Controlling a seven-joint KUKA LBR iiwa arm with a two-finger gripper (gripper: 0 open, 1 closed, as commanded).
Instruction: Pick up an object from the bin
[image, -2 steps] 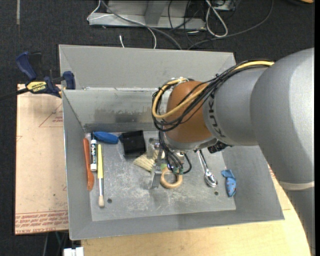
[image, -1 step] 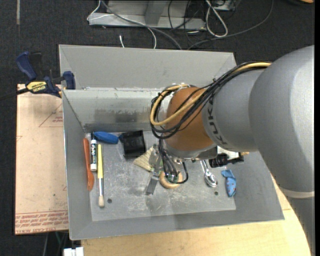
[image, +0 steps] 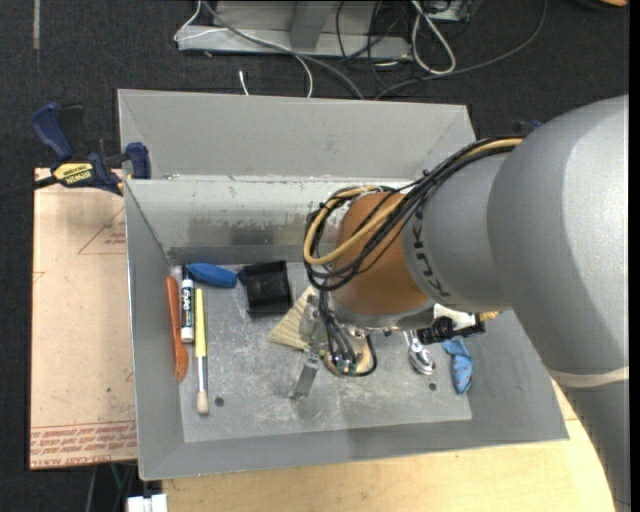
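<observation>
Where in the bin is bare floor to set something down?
Bare floor lies between the yellow stick and the gripper, below the black block, and along the bin's near wall. Crowded: the left side, where stick, white marker and orange pen lie side by side, and right of the gripper by the blue piece.

Even, fairly bright light from overhead falls into the grey metal bin (image: 300, 425). The arm (image: 530, 250) throws a soft-edged shadow on the bin floor beneath its orange wrist cover (image: 370, 265). A dark band of shade runs along the foot of the back wall (image: 230, 205). The arm's silver shell carries a broad pale sheen. The carpet (image: 80, 60) outside stays dark.
</observation>
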